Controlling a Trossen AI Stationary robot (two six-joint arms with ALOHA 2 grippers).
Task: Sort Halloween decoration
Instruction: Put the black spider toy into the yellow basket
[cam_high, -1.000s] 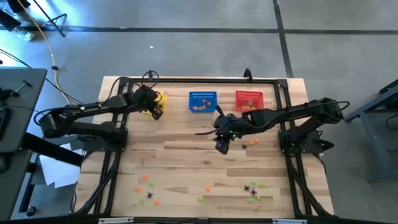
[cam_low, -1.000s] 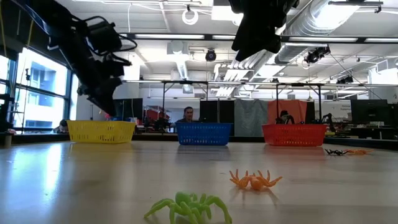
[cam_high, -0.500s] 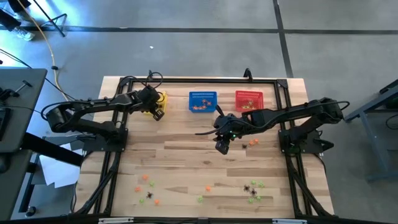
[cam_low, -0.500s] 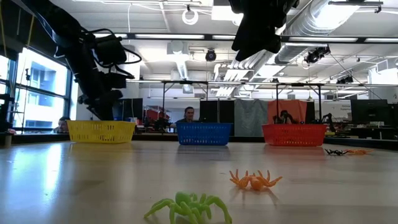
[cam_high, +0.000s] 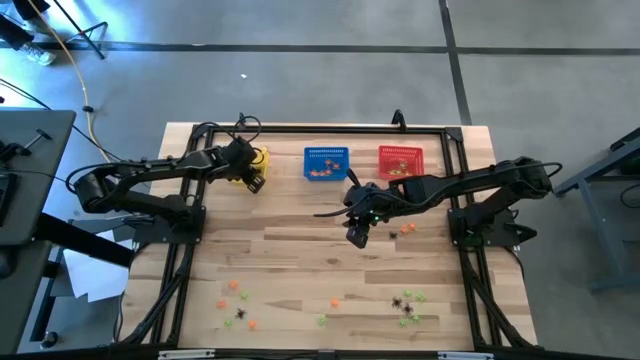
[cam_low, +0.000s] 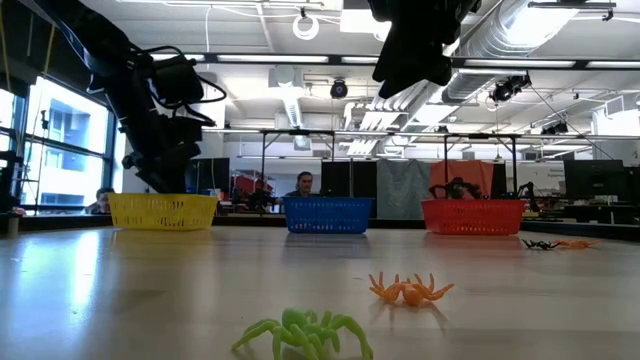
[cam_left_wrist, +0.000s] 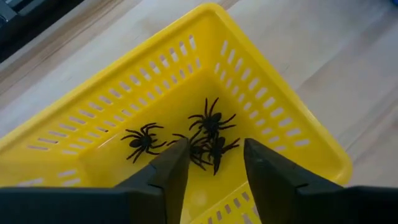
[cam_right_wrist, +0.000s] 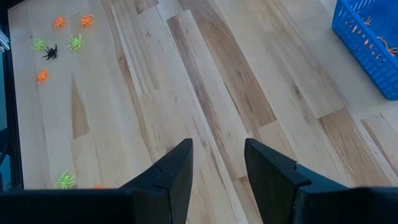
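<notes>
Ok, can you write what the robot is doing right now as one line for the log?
left gripper: open over yellow mesh basket | black plastic spiders: in basket | right gripper: open, empty, above wooden table

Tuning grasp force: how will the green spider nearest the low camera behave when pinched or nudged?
The green spider looks like thin molded plastic, so probably very light and apt to skid on the smooth wooden table. Its splayed, arched legs likely flex, so a pinch may slip off. It sits flat, so it is unlikely to roll.

Spiders (cam_left_wrist: 208, 134) lie in the basket (cam_left_wrist: 261, 93) under the left gripper (cam_left_wrist: 214, 163).
</notes>
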